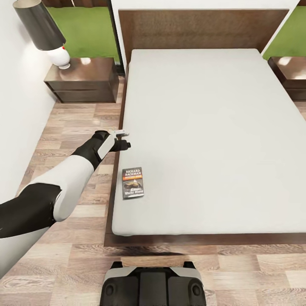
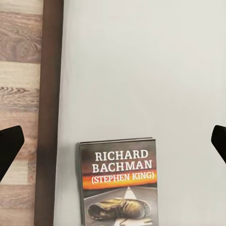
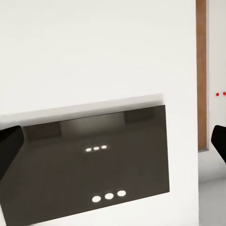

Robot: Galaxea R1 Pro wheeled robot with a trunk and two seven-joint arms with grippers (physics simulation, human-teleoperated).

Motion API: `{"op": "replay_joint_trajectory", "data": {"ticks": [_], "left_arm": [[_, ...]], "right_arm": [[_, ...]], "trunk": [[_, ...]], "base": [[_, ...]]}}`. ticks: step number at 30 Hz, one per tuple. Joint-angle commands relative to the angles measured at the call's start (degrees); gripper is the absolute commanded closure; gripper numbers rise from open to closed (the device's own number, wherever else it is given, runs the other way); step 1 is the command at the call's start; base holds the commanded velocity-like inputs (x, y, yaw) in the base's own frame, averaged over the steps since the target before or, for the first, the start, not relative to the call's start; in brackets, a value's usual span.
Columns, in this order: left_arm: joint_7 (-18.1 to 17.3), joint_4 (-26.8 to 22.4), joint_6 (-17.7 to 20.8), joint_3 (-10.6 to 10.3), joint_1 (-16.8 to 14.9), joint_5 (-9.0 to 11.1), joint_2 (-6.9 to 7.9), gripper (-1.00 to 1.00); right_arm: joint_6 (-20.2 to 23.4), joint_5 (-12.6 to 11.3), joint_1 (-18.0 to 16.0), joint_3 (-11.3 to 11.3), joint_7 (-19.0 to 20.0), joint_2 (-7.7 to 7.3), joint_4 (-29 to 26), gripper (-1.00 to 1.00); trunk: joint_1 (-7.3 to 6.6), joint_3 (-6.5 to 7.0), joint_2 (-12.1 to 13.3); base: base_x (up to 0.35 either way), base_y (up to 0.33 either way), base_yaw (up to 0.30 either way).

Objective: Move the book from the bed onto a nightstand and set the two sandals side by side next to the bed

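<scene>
While the left tool (image 1: 123, 139) hangs over the bed's (image 1: 212, 140) left edge, jaws wide and holding nothing, the book (image 1: 133, 183) lies flat on the mattress near the left edge, toward the foot-end corner, apart from the tool.

Risks, as judged:
- The book is thin and flat on a soft surface. Fingers coming straight down may press it in or skid over the cover rather than get under an edge.
- It sits close to the mattress edge. A sideways nudge could push it off onto the floor (image 1: 63, 263).
- The left nightstand (image 1: 83, 80) carries a lamp (image 1: 44, 29). An arm swing with the book could clip the shade.

Views compared:
- Head view gives the layout: both nightstands, second one (image 1: 293, 72) at the head-end right corner.
- Left wrist view gives alignment: the book (image 2: 118, 181) sits between the two dark fingertips (image 2: 8, 146), frame rail (image 2: 49, 113) just beside the mattress.
- Right wrist view shows a dark panel (image 3: 89, 165) on a white wall. The right tool's tips (image 3: 7, 146) stand far apart, nothing between them.
- No sandals seen.
</scene>
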Motion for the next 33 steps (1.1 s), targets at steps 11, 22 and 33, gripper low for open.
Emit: {"op": "replay_joint_trajectory", "data": {"ticks": [11,22,33], "left_arm": [[0.46,-0.08,0.24,-0.41,-0.1,0.67,0.02,-1.0],[0.47,-0.1,0.26,-0.41,-0.77,0.69,0.06,-1.0],[0.44,-0.08,0.27,-0.41,-1.1,0.66,0.1,-1.0]], "right_arm": [[0.16,-0.24,0.08,-0.09,-0.18,-0.04,-0.08,-1.0],[0.16,-0.22,0.17,-0.11,-0.18,-0.08,-0.08,-1.0],[0.16,-0.23,0.18,-0.11,-0.18,-0.07,-0.08,-1.0]], "trunk": [[0.03,-1.1,-0.09],[0.03,-2.14,-0.09],[0.03,-3.18,-0.09]], "base": [[0.0,0.0,0.0],[0.0,0.0,0.0],[0.0,0.0,0.0]]}}
